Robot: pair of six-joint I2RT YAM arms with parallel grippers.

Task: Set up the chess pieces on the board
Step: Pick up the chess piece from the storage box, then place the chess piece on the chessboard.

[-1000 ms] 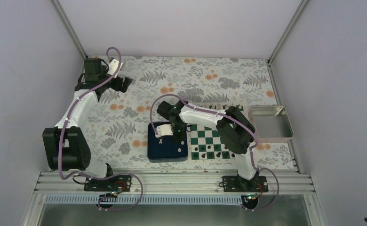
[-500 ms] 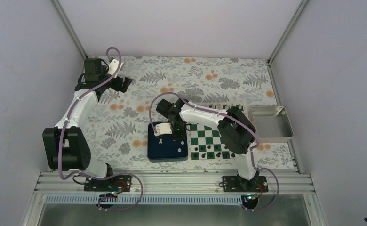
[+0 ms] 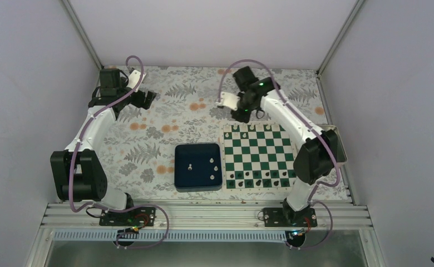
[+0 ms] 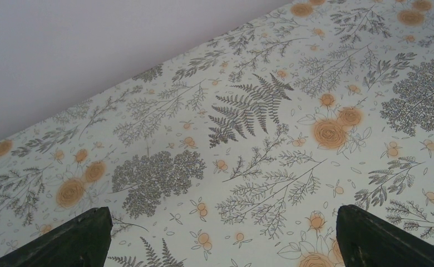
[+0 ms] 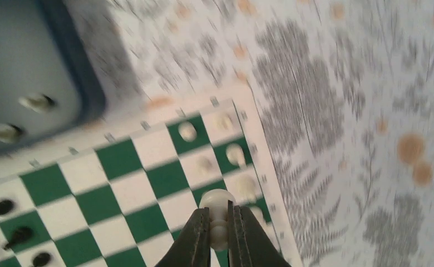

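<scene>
Right wrist view: the right gripper (image 5: 218,219) is pinched shut on a pale chess piece (image 5: 217,201). The piece's long axis lies in line with the fingers, its wide base poking past the tips, above a corner of the board (image 5: 114,189). From above, that arm reaches long over the board's far left corner. The blue tray (image 3: 179,167) holds a few pale pieces (image 3: 211,162). The left gripper (image 4: 220,239) gapes wide, empty, over the floral cloth (image 4: 248,111).
</scene>
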